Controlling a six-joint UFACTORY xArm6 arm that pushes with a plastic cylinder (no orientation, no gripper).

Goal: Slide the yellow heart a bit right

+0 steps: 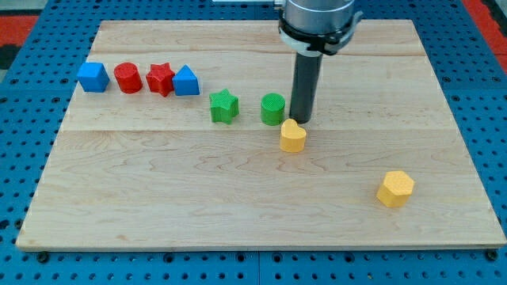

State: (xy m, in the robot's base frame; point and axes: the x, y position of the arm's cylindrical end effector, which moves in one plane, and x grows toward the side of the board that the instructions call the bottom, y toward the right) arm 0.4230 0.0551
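Pale wood made up the board (238, 198), a plank-jointed table top lying on a blue pegboard surface (24, 119) that showed around its edges. Nearest the view's bottom, toward the right, sat the yellow hexagon block (394, 188), alone and well apart from everything else. Further up and left of it, near the middle of the board, stood the yellow heart (292, 135). Just behind the heart, at its upper right edge, the dark rod came straight down, and my tip (302, 121) met the wood there, so close to the heart that I could not tell whether the two touched. The arm carried no hand or claw at all, only that plain rod, so nothing was being gripped.

Right beside the rod on the view's left was the green cylinder (273, 108), and a little further left the green star (224, 106). Further back still, toward the view's upper left, four blocks formed a close row: the blue cube (93, 77) at the far left, then the red cylinder (127, 77), then the red star (161, 78) touching the blue triangular block (186, 81). At the view's top the rod rose into the arm's silver collar (317, 20).
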